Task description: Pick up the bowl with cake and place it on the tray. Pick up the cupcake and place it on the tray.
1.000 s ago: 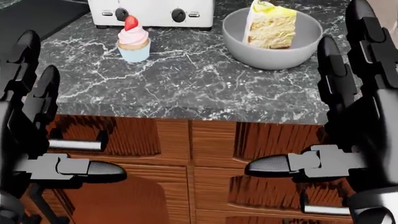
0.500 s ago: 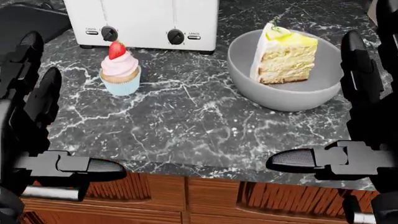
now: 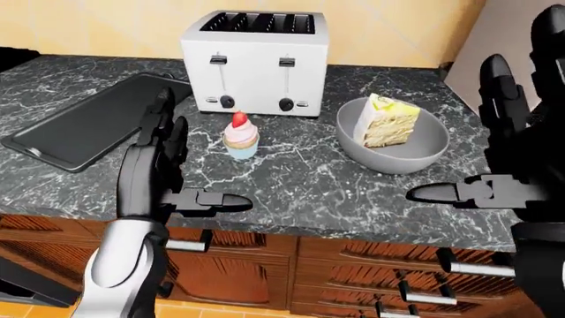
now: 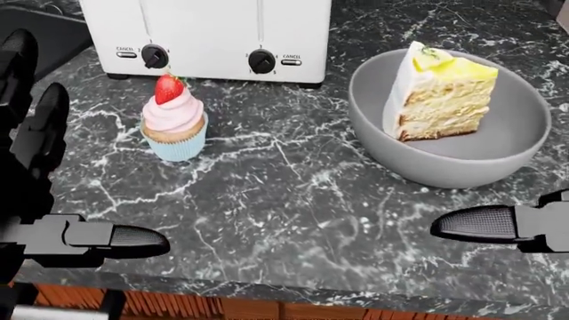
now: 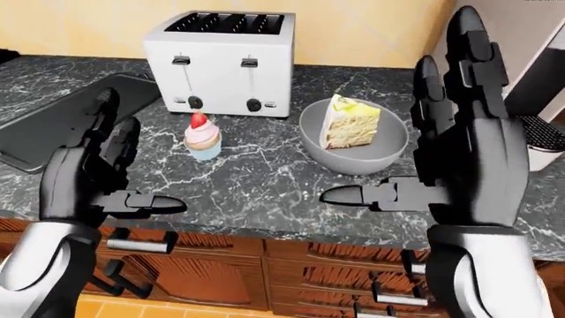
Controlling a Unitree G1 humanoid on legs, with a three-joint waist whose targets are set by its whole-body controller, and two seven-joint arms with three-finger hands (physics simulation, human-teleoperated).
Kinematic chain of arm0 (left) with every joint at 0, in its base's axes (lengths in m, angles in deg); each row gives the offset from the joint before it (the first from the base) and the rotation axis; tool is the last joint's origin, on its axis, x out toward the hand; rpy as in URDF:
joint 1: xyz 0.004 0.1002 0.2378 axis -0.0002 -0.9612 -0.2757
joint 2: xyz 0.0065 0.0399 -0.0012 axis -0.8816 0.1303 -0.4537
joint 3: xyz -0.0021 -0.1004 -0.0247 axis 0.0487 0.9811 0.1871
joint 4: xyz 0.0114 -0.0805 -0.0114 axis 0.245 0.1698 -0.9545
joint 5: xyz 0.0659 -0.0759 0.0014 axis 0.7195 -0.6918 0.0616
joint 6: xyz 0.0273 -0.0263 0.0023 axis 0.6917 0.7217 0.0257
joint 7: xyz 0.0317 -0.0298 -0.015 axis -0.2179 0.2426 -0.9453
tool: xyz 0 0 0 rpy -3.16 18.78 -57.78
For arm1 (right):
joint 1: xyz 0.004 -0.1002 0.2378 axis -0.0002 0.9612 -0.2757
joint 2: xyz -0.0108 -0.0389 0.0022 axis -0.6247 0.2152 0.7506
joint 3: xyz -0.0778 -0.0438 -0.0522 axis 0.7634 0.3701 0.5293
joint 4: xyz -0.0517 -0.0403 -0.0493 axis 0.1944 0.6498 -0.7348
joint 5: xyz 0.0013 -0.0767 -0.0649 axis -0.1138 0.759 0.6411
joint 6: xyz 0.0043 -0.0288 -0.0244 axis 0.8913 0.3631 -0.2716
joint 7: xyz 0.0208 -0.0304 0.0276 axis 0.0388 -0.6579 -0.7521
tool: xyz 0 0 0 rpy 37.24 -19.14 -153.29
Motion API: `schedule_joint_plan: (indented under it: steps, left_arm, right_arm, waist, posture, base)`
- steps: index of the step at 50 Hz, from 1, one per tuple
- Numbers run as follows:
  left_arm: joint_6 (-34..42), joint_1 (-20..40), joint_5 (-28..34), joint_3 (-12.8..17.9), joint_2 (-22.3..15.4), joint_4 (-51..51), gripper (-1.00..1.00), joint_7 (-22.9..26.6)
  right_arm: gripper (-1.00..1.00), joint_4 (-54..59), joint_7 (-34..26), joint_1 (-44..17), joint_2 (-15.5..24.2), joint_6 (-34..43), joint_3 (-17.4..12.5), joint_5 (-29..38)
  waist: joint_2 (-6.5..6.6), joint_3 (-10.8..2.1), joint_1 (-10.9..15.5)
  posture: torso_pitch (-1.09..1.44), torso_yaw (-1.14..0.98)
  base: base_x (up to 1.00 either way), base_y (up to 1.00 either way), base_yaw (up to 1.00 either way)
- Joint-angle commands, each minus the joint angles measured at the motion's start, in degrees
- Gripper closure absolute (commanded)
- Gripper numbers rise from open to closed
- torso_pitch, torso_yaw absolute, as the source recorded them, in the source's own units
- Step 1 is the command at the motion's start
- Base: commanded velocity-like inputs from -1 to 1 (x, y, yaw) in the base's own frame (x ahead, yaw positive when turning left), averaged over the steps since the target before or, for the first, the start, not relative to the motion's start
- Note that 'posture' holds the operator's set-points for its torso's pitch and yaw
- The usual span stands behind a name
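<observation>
A grey bowl (image 4: 498, 160) holding a slice of yellow-topped cake (image 4: 440, 93) sits on the dark marble counter, right of the middle in the head view. A pink-frosted cupcake (image 4: 173, 127) with a strawberry stands to its left, below the toaster. A dark tray (image 3: 84, 122) lies at the counter's left in the left-eye view. My left hand (image 3: 172, 175) is open and empty, left of and below the cupcake. My right hand (image 5: 442, 159) is open and empty, right of and below the bowl.
A white toaster (image 3: 256, 63) stands above the cupcake and bowl. The counter's near edge (image 3: 291, 228) runs over wooden drawers with metal handles (image 3: 477, 268). A yellow wall rises above the counter.
The camera has moved closer and over the counter, so the cupcake, bowl and toaster sit lower and larger in the head view. Both hands stay open.
</observation>
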Motion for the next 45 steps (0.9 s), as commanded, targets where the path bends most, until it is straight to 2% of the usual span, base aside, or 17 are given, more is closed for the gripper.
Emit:
schedule_joint_plan:
  steps: [1, 5, 8, 10, 12, 14, 18, 21, 24, 26, 30, 37, 45]
  left_arm:
    - [-1.6, 1.3, 0.2, 0.2, -0.4, -1.7, -1.00, -0.2]
    - [-2.1, 1.5, 0.5, -0.3, -0.4, -1.0, -1.00, -0.1]
    - [-2.4, 1.6, 0.8, -0.6, -0.2, -0.6, -1.00, 0.0]
    - [-2.0, 1.8, 0.9, -0.6, -0.2, -0.8, -1.00, -0.1]
    - [-2.8, 1.8, 1.0, -0.7, -0.2, -0.1, -1.00, 0.1]
    - [-0.9, 2.4, 0.9, -0.7, -0.2, -1.4, -1.00, -0.2]
    - [-0.9, 2.6, 0.9, -0.7, -0.2, -1.2, -1.00, -0.2]
    - [-1.0, 2.6, 1.0, -1.1, -0.1, -1.2, -1.00, -0.3]
    - [-1.3, 2.2, 1.1, -1.1, 0.0, -1.1, -1.00, -0.2]
    - [-1.4, 2.1, 1.1, -1.0, 0.0, -1.2, -1.00, -0.1]
    - [-2.3, 1.9, 1.1, -0.8, 0.1, -0.4, -1.00, 0.1]
    - [-2.5, 1.7, 1.2, -1.1, 0.2, -0.4, -1.00, 0.1]
    - [-1.8, 2.2, 1.3, -1.1, 0.1, -0.7, -1.00, -0.1]
  right_arm:
    - [-1.00, -1.0, 0.8, -1.3, 3.8, -1.3, -1.2, 3.3]
    - [-1.00, -1.0, -2.2, -3.9, 7.6, 2.7, 2.3, 13.9]
    - [-1.00, -1.0, -8.1, -8.1, 6.8, 7.2, 5.3, 24.4]
    - [-1.00, -1.0, -14.7, -9.3, 4.4, 9.5, 8.1, 33.9]
    - [-1.00, 0.1, -21.8, -9.5, 3.0, 9.0, 13.8, 46.8]
    - [-1.00, 2.0, -28.5, -10.6, -1.2, 6.5, 15.9, 57.3]
    - [-1.00, 6.9, -39.6, -13.0, -9.4, -0.8, 17.2, 72.6]
    - [-1.00, 10.3, -44.8, -14.7, -12.6, -6.4, 17.6, 82.6]
    - [-1.00, 12.9, -48.5, -16.1, -15.9, -11.0, 18.3, 89.6]
    - [-1.00, 15.7, -49.1, -17.0, -17.9, -14.2, 18.7, 92.3]
    - [-1.00, 22.2, -48.6, -18.1, -18.9, -20.3, 18.3, 94.8]
    - [-1.00, 27.0, -48.2, -21.1, -18.8, -22.4, 16.8, 95.7]
    - [-1.00, 35.5, -42.8, -21.8, -17.3, -24.4, 15.6, 96.1]
  waist:
    - [-0.30, -1.05, 0.0]
    - [-0.59, -0.53, 0.2]
    - [-0.69, -0.39, 0.1]
    - [-0.67, -0.35, 0.0]
    - [-0.60, -0.25, 0.0]
    - [-0.41, -0.26, -0.1]
    - [0.24, -0.40, -0.3]
    - [0.82, -0.55, -0.4]
    - [1.29, -0.71, -0.4]
    - [1.52, -0.81, -0.5]
    - [1.72, -1.15, -0.6]
    - [1.60, -1.55, -0.4]
    - [1.22, -1.91, -0.2]
  posture:
    - [0.00, 0.00]
    - [0.00, 0.00]
    - [0.00, 0.00]
    - [0.00, 0.00]
    - [0.00, 0.00]
    - [0.00, 0.00]
    - [0.00, 0.00]
    - [0.00, 0.00]
    - [0.00, 0.00]
    - [0.00, 0.00]
    - [0.00, 0.00]
    - [0.00, 0.00]
    - [0.00, 0.00]
  base:
    - [0.00, 0.00, 0.00]
    - [0.00, 0.00, 0.00]
    - [0.00, 0.00, 0.00]
    - [0.00, 0.00, 0.00]
    - [0.00, 0.00, 0.00]
    - [0.00, 0.00, 0.00]
    - [0.00, 0.00, 0.00]
    - [0.00, 0.00, 0.00]
    - [0.00, 0.00, 0.00]
    - [0.00, 0.00, 0.00]
    - [0.00, 0.00, 0.00]
    - [0.00, 0.00, 0.00]
    - [0.00, 0.00, 0.00]
